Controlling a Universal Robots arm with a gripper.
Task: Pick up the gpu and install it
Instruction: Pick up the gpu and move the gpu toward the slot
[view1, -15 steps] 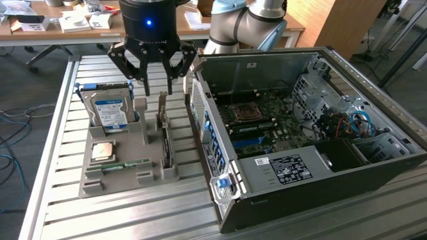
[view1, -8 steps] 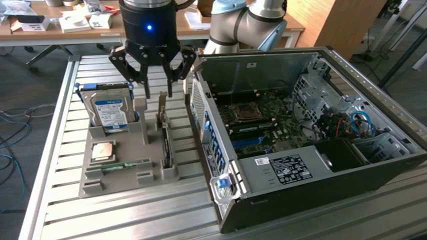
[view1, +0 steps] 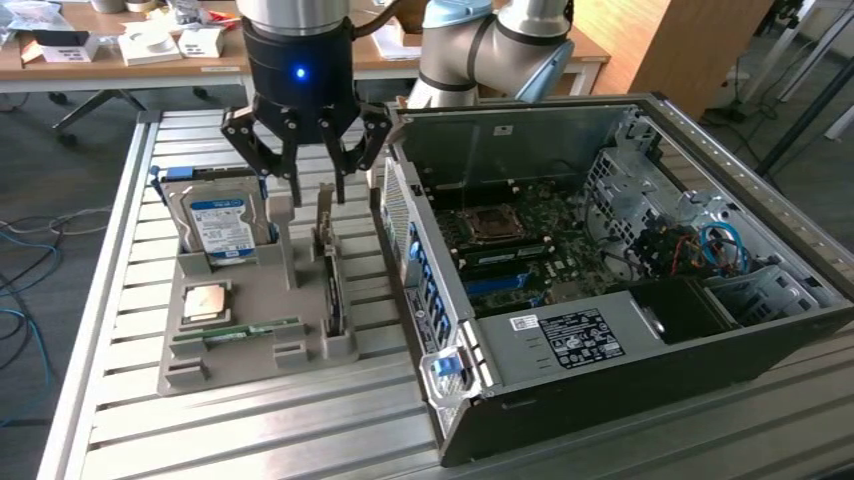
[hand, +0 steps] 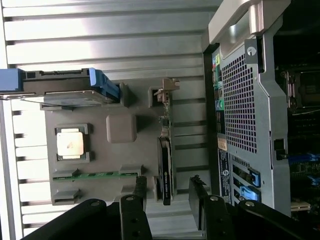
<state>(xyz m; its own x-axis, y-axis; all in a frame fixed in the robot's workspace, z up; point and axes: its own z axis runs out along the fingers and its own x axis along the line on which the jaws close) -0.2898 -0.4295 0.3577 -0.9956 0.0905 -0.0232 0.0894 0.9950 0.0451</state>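
The jaws stand part open and hold nothing, at upper centre-left of the exterior view. The gpu (view1: 330, 285) stands on edge in the grey tray (view1: 187, 372) directly beneath them. Its long axis runs down-frame, in line with the gap between both fingers (hand: 141, 192).

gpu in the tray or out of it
In: the gpu stands on edge in the grey tray, open gripper above it.
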